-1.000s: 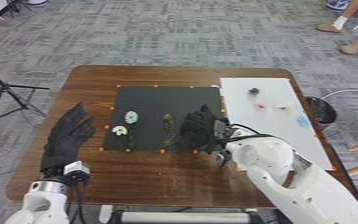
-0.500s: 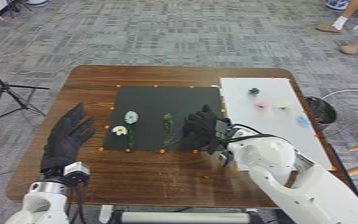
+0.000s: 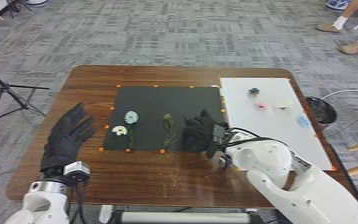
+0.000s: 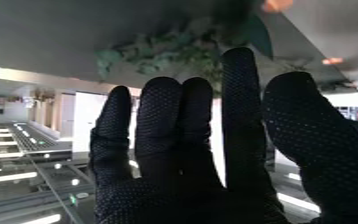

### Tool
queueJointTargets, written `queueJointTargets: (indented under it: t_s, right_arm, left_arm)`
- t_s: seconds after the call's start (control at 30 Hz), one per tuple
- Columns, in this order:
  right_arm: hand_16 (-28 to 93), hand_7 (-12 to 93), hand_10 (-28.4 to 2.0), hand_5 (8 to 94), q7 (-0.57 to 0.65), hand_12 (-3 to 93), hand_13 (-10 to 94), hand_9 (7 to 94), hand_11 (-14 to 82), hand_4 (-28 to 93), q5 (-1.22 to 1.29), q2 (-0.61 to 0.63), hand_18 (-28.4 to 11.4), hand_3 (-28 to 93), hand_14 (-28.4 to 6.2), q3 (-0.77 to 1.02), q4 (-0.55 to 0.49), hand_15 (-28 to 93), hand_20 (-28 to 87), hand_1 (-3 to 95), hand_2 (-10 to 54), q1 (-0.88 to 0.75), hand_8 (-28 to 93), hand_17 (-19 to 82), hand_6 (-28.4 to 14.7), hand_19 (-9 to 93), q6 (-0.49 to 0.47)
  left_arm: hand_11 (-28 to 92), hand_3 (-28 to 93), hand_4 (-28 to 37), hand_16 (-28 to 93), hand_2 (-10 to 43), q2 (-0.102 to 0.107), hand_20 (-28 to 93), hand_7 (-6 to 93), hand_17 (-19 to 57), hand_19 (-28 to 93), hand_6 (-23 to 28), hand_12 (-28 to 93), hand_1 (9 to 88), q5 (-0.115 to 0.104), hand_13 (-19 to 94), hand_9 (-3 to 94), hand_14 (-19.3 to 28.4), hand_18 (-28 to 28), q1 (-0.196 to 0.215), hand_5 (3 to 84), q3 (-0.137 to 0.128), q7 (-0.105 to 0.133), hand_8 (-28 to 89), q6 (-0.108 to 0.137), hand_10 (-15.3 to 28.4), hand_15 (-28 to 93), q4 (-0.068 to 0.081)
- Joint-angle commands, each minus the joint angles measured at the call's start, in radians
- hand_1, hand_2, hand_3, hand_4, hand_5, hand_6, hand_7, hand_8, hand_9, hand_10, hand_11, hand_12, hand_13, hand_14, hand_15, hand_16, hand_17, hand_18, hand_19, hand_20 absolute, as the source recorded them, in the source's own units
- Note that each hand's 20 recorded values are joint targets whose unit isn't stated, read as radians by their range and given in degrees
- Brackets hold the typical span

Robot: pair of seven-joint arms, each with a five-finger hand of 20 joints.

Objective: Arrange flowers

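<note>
Right hand [image 3: 202, 133] over the robot-side right part of a black rectangular sheet [image 3: 149, 95] on the brown wooden table [image 3: 180, 177]. Compared with the preceding views, this hand has turned slightly and drawn a little toward the robot. The blooms on both sheets keep their positions, so the change is best read as a small adjustment of aim rather than a placement.

In the right wrist view, the fingers stand straight and the hand is fairly wide, gripping nothing visible. Blurred green foliage [image 4: 180, 54] lies beyond the fingertips; whether they touch it cannot be told.

On the black sheet lie a pale blue-white round bloom [image 3: 131, 117] on a green stem, a small white bloom [image 3: 119, 130] beside it, and a slender green sprig [image 3: 168, 124] between these and the right hand. A white rectangular sheet [image 3: 278, 92] bears a dark green bloom [image 3: 254, 91], a pink bloom [image 3: 262, 106], a pale cream bloom [image 3: 283, 107] and a light blue bloom [image 3: 302, 121]. The left hand [image 3: 66, 136], open, waits left of the black sheet.

The arrangement appears partly built; the next move probably calls for a gentle pinch at a stem, since a broad sweep could disturb the sprig.
</note>
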Motion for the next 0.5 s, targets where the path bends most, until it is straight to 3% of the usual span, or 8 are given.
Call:
queueJointTargets:
  t_s: [0.03,0.5]
  right_arm:
    - [38,26,-15.8,56.4,0.006,53.1,33,33.6,66.0,-14,-0.081,0.002,-22.0,93,-15.5,-0.032,0.029,83,50,23.5,3.9,0.031,-16,4,2.0,67,-0.003]
    - [38,24,-15.8,56.9,-0.003,53.4,32,33.7,65.9,-15,-0.116,-0.087,-21.9,93,-15.7,-0.076,0.094,83,50,22.4,4.3,0.089,-15,4,0.7,67,-0.004]
  left_arm:
    - [11,65,-28.3,8,-5.8,-0.002,9,19.9,-11.9,43,1.7,21,22.8,0.007,19,21.7,13.0,21.1,0.000,25.5,0.003,0.000,-10,-0.014,9.9,17,-0.005]
    - [11,65,-28.3,8,-5.8,-0.001,9,19.9,-11.8,43,1.7,21,22.7,0.005,19,21.7,13.0,21.1,-0.006,25.5,0.005,0.001,-10,-0.019,9.9,17,-0.003]
